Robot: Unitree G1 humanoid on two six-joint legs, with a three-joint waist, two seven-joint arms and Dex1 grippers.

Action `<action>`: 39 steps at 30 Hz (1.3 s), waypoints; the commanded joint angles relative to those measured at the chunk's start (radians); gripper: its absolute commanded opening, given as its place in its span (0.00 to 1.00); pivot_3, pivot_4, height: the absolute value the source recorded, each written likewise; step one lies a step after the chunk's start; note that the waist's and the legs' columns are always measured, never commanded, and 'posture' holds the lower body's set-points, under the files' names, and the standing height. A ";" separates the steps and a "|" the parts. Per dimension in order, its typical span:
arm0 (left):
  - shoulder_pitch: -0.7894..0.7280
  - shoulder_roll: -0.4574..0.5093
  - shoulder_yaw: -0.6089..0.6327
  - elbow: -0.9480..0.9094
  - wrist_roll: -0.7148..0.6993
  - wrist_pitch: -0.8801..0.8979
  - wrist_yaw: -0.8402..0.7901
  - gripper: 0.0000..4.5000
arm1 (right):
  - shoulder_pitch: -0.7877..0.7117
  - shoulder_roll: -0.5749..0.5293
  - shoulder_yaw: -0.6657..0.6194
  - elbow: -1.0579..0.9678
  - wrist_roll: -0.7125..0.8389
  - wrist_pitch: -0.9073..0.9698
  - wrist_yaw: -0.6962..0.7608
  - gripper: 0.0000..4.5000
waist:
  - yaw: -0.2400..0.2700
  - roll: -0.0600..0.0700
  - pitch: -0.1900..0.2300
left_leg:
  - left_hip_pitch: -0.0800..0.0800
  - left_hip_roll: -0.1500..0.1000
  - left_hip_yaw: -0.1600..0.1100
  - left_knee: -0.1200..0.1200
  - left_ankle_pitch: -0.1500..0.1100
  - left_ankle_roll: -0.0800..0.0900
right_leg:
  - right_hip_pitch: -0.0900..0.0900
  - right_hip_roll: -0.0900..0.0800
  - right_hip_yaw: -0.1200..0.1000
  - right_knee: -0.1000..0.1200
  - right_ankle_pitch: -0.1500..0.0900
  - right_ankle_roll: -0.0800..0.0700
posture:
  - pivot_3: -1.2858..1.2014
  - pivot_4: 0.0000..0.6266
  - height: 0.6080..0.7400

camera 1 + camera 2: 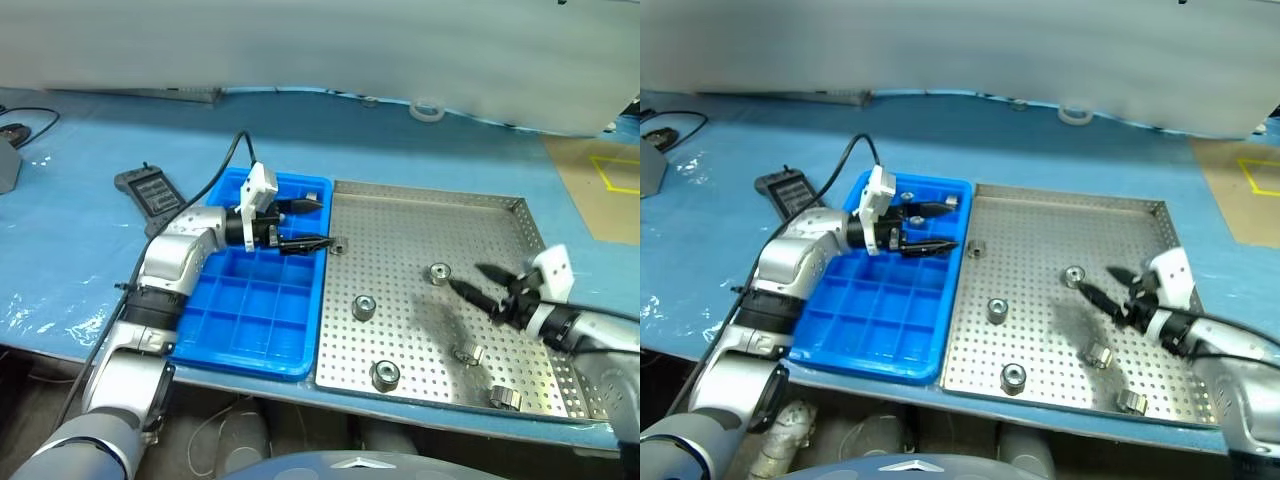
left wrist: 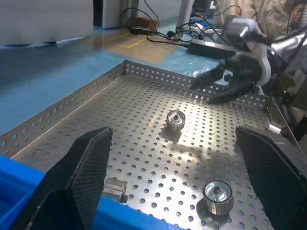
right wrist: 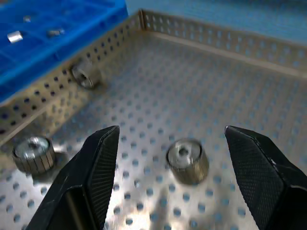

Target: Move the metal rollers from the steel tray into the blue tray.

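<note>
Left gripper [image 1: 312,224] over blue tray [image 1: 250,330], fingers apart, empty; right gripper [image 1: 478,281] over steel tray [image 1: 420,215], spread, empty; rollers [image 1: 364,306] on steel tray.

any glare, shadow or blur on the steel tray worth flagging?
Left wrist view: bright glare patch on the steel tray floor, right gripper motion-blurred. Left eye view: dark smudgy shadow under the right gripper. Right wrist view: roller between the open fingers slightly soft.

Between your right pincer [image 3: 170,184] tips a roller [image 3: 188,160] stands with bare steel tray [image 3: 249,96] floor around; your left pincer [image 1: 308,222] blocks the blue tray's [image 1: 250,330] far end.
</note>
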 commanded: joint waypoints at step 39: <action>-0.328 -0.288 -0.480 0.787 0.384 -0.569 -0.345 0.96 | 0.384 0.151 0.032 -0.446 -0.048 0.017 -0.246 0.81 | -0.055 -0.001 -0.003 | -0.002 -0.001 0.000 0.004 -0.003 0.005 | 0.000 -0.002 0.001 -0.002 0.000 0.000 | 0.31 0.24 1.00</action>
